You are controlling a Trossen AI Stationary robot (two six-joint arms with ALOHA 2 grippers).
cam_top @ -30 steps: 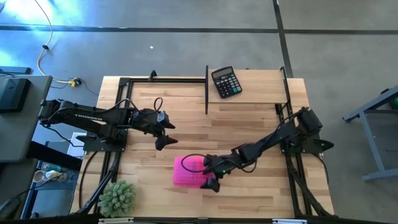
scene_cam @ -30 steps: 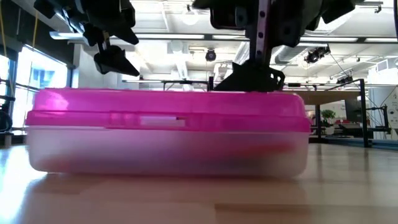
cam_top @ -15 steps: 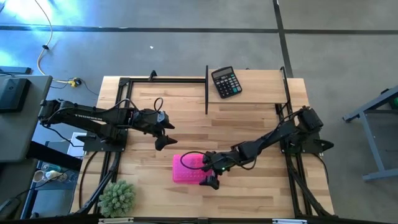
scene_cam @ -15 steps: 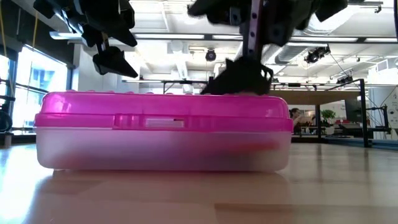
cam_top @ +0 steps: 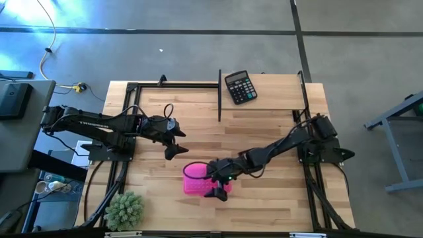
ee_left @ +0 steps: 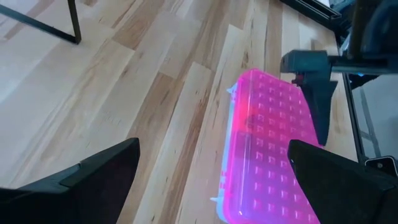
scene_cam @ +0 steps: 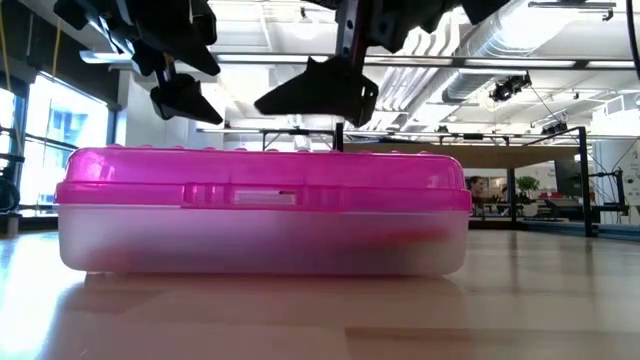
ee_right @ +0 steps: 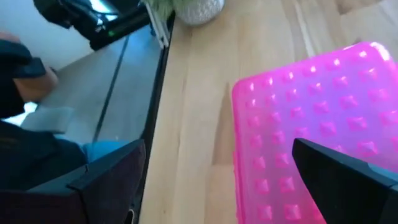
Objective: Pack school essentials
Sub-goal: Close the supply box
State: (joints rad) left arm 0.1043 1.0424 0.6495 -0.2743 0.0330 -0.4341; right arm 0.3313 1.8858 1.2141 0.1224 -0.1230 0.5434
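Right pincer (cam_top: 216,186) open over shut pink case (cam_top: 195,180); contents blurred

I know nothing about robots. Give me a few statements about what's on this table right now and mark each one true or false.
1. The pink case has its lid shut. True.
2. The right end effector is above the pink case, with its fingers open. True.
3. The left end effector grips the case's latch. False: it hangs in the air apart from the case, fingers open, holding nothing.
4. The black calculator lies on top of the case. False: it sits far from the case, near the opposite edge of the table.
5. A fuzzy green plant stands at a table corner on the left arm's side. True.
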